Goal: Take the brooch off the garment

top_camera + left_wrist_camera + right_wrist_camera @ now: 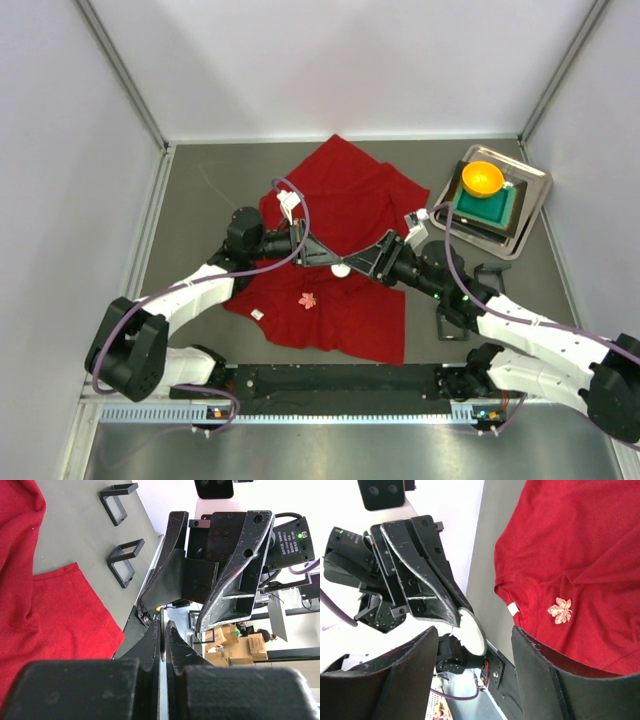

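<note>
The red garment (345, 215) lies spread on the grey table; it also shows in the right wrist view (580, 545) and the left wrist view (45, 615). The pale pink leaf-shaped brooch (307, 299) sits on its front part, also in the right wrist view (560, 611). My left gripper (335, 262) is above the garment, shut on a small white round disc (341, 269), seen edge-on between its fingers (163, 645). My right gripper (360, 262) faces it, open, with the disc (472, 630) between its fingers without touching them. Both grippers are apart from the brooch.
A small white fabric tag (257, 314) sits at the garment's near left edge. A metal tray (530, 215) at the back right holds a green box (487, 205) and an orange bowl (482, 179). Two black rectangular frames (487, 277) (450, 325) lie right of the garment.
</note>
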Action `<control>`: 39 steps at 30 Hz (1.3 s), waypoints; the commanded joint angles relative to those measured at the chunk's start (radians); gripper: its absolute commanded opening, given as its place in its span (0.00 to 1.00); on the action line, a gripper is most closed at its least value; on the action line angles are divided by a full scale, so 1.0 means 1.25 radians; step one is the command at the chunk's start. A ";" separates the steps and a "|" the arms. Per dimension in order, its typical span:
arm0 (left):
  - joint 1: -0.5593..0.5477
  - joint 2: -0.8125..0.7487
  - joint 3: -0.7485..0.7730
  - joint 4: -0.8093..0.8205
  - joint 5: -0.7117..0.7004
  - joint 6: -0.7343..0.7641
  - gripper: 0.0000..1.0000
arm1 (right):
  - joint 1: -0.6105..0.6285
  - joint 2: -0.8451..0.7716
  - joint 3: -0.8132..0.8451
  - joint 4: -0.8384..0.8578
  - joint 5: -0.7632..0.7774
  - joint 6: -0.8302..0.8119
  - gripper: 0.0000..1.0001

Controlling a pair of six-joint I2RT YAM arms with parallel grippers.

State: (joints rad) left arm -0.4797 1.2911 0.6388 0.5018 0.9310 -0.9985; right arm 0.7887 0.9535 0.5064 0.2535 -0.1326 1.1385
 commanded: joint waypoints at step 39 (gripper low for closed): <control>0.002 0.038 0.051 -0.048 0.010 -0.070 0.00 | -0.008 0.102 0.072 0.060 -0.154 -0.181 0.17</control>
State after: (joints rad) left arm -0.4709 1.3251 0.6594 0.3958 0.9314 -1.0573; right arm 0.7773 1.0760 0.5659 0.2752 -0.2554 0.9699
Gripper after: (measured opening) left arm 0.030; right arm 0.234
